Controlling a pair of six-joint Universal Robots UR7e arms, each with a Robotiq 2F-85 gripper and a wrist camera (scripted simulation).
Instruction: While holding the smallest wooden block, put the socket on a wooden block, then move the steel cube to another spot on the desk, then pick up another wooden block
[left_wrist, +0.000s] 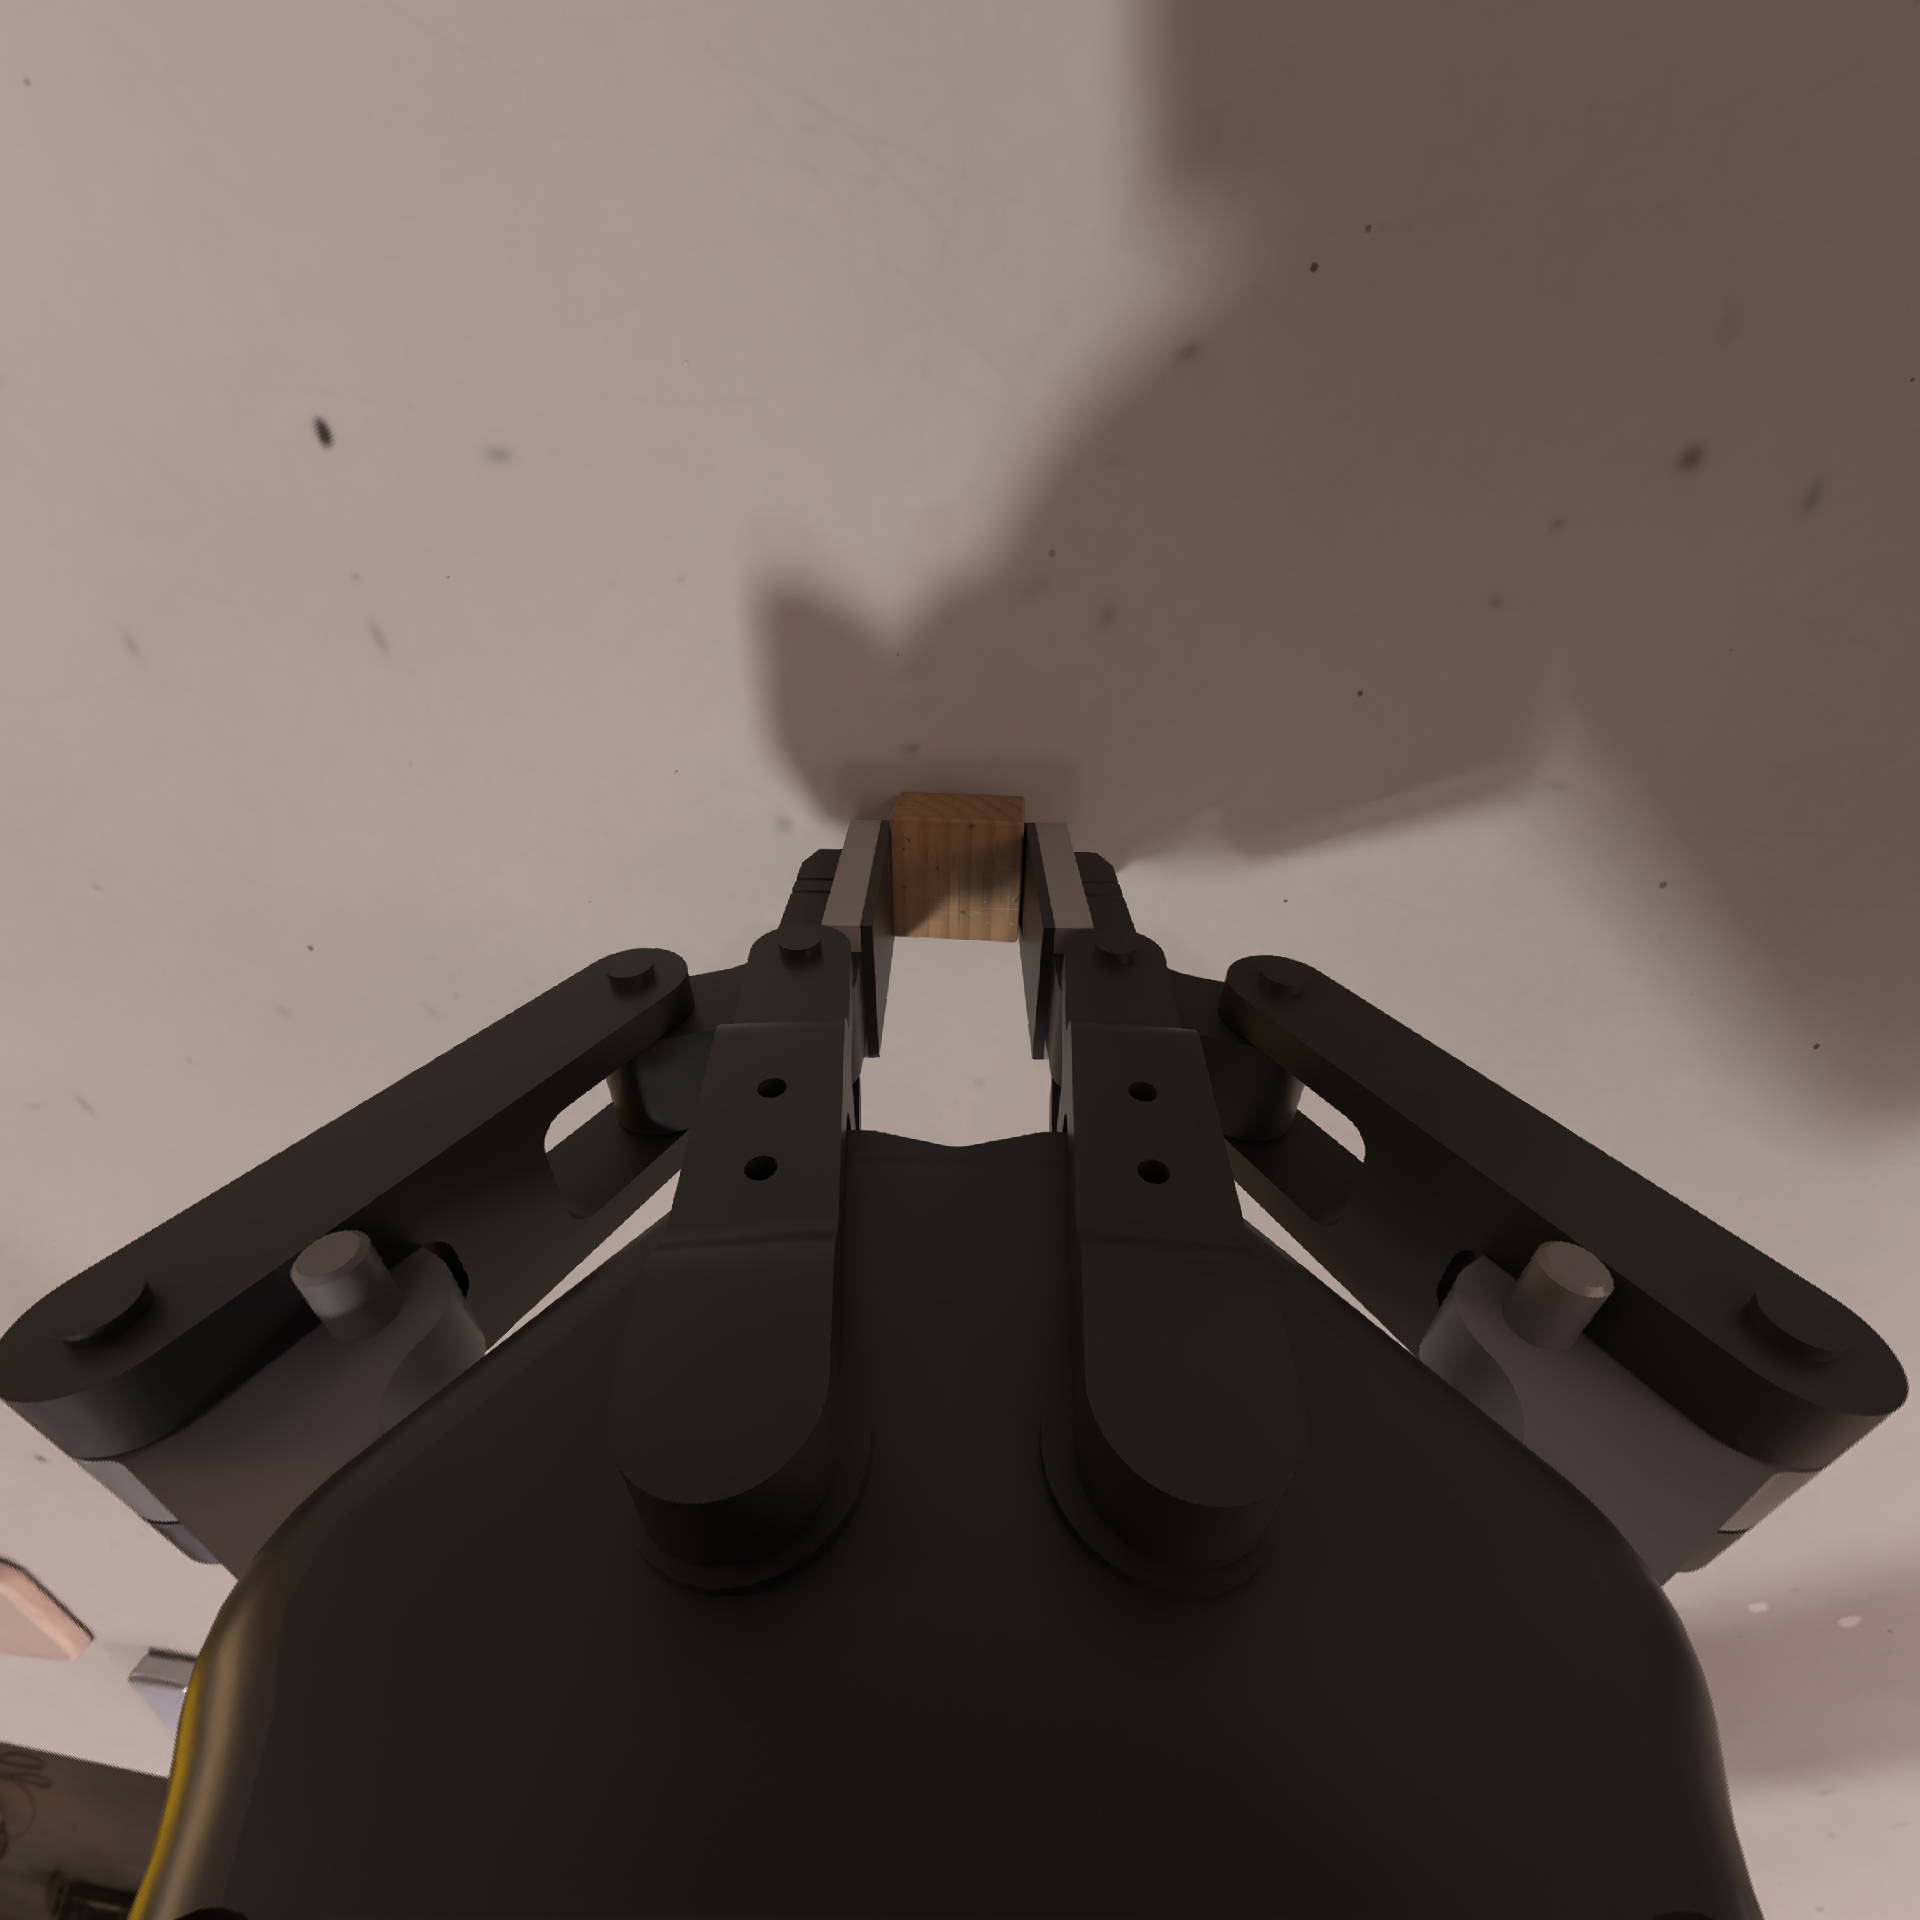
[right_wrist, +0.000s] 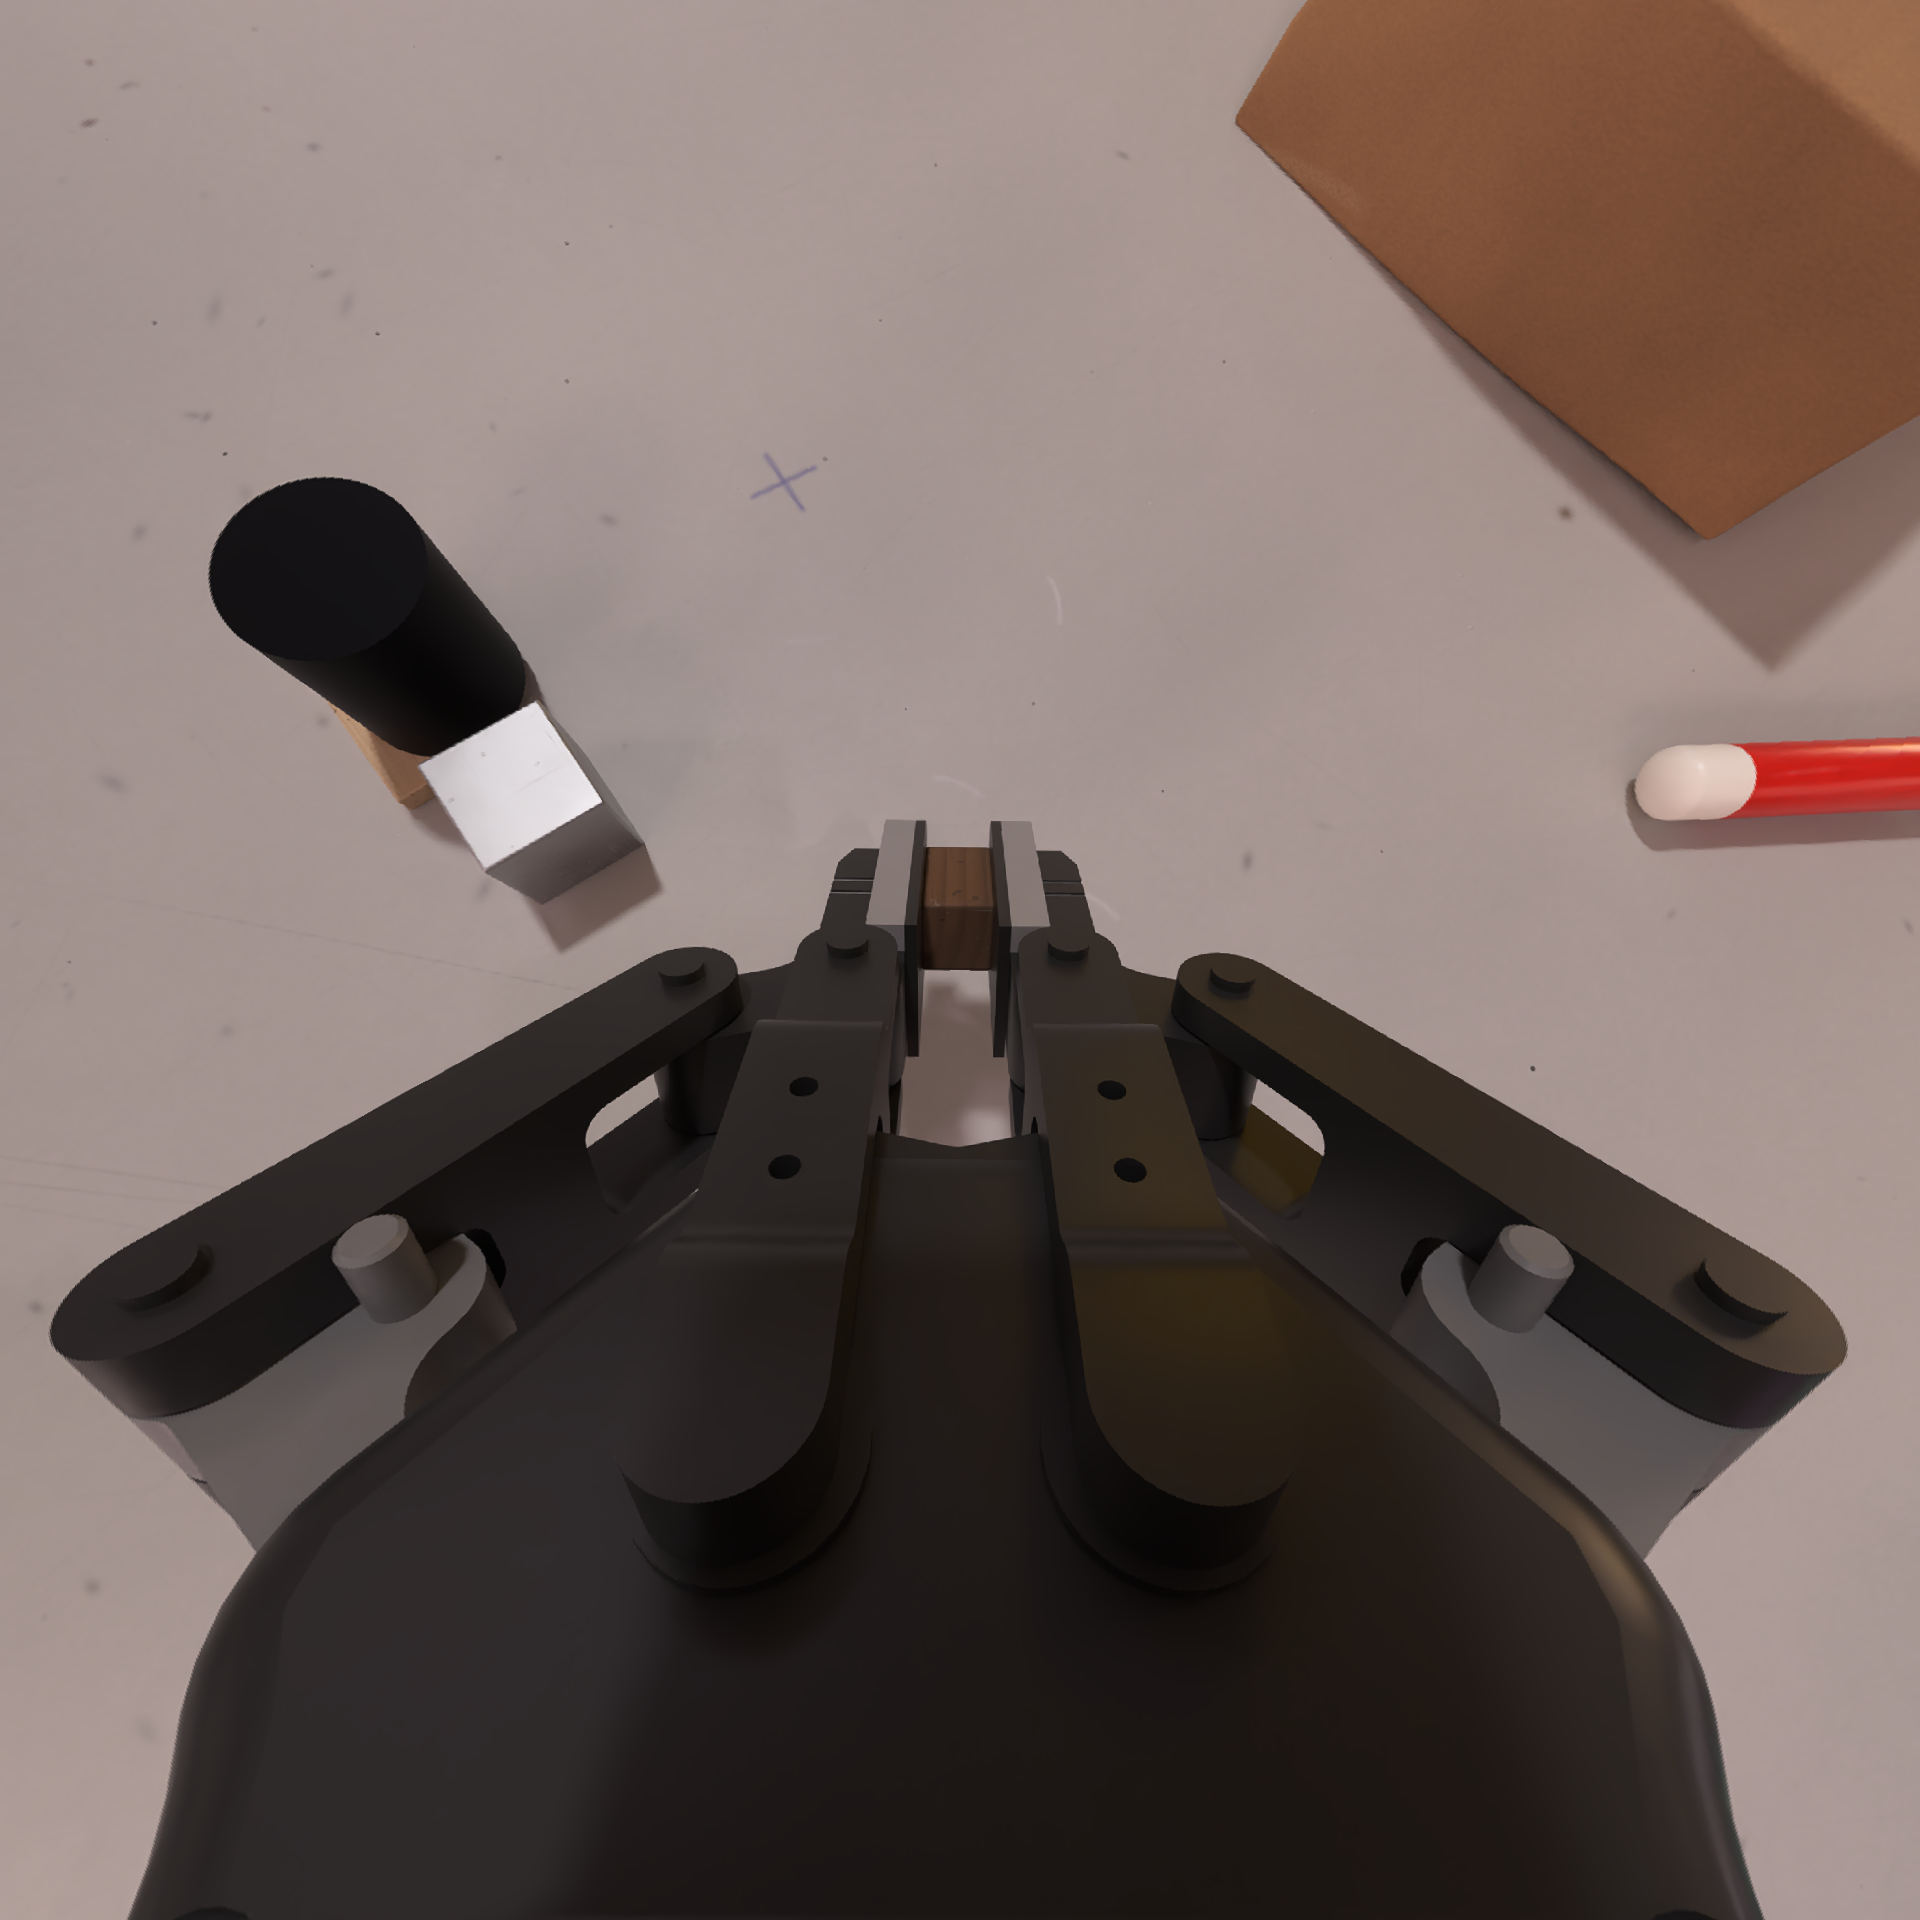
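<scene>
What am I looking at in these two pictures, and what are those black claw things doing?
Each picture comes from a camera on a robot arm's wrist, looking along its two-fingered tool. In the left wrist view, the left tool is shut on a pale wooden block close above the desk. In the right wrist view, the right tool is shut on a smaller dark wooden block. On that desk stand a black cylinder on another wooden block, a steel cube beside them, a red-and-white stick and a brown box.
</scene>
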